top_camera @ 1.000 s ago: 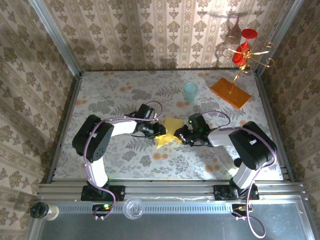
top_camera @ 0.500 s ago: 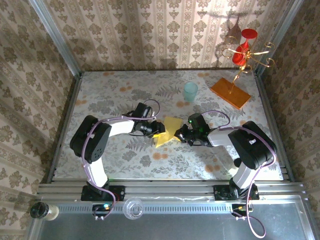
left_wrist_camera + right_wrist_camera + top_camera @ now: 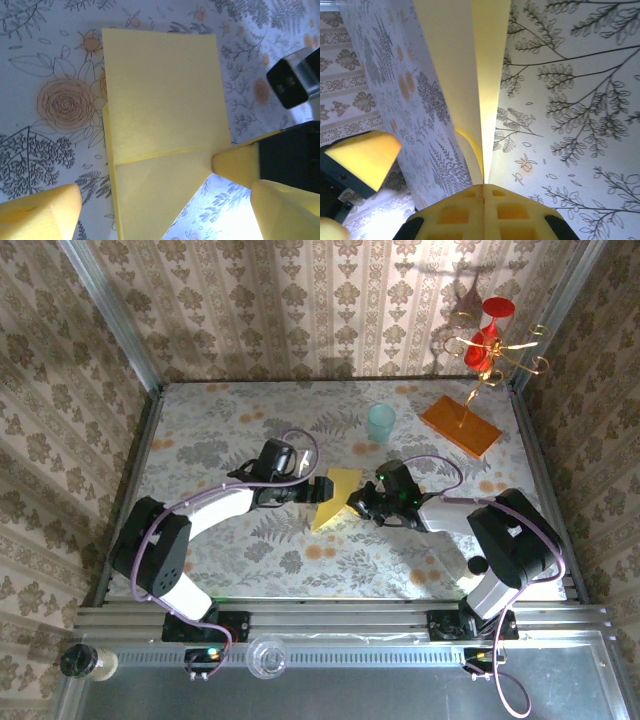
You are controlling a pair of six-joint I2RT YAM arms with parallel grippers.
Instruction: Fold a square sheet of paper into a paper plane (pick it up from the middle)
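The square sheet of paper (image 3: 338, 498) is yellow and folded into a narrow, tapering shape with a diagonal flap (image 3: 160, 195) over a flat panel (image 3: 160, 95). It stands partly lifted off the floral table. My right gripper (image 3: 361, 503) is shut on its right edge, the pads (image 3: 484, 189) pinching the crease, and its yellow fingertip (image 3: 235, 162) presses the paper's corner. On the paper's left, my left gripper (image 3: 317, 490) stands wide open. Its fingers (image 3: 42, 215) straddle the flap without touching it, and one of its pads (image 3: 362, 155) is visible past the paper.
A pale teal cup (image 3: 380, 423) stands behind the paper. An orange slab (image 3: 460, 426) with a gold stand (image 3: 487, 350) carrying red pieces sits at the back right. Wallpapered walls enclose the table (image 3: 220, 430).
My left gripper has opened, released the paper and risen. The right gripper has shut on the paper's right edge, and the paper now looks narrower.
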